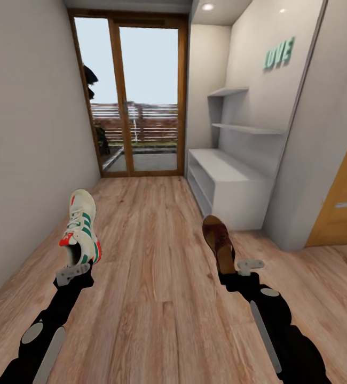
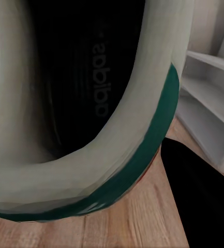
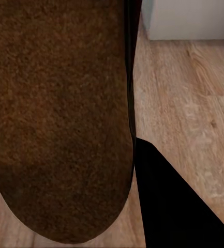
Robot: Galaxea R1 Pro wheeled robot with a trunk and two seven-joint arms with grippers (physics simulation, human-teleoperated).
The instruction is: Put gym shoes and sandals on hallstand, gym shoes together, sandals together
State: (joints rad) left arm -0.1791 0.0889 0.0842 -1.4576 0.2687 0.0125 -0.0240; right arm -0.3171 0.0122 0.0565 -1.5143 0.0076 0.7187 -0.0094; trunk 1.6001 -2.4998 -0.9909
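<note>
The left pincer (image 1: 76, 266) is pinching a gym shoe (image 1: 81, 226) by its heel end, holding it up over the corridor floor (image 1: 157, 277) on the left side, toe pointing away; the left wrist view looks straight into the shoe's dark opening, with its green-edged collar close to the lens. The right pincer (image 1: 232, 266) is pinching a sandal (image 1: 219, 242) the same way, nearer the middle, its brown sole (image 3: 60, 119) close to the right wrist camera. The hallstand (image 1: 232, 186) stands further off on the right, its bench top and low shelves bare. I judge the grips the main risk: each shoe is caught at one end only, so it could swing or slip out while the robot rolls towards the rack and drop back onto the floor. The sandal's toe could also knock the rack's near edge.
</note>
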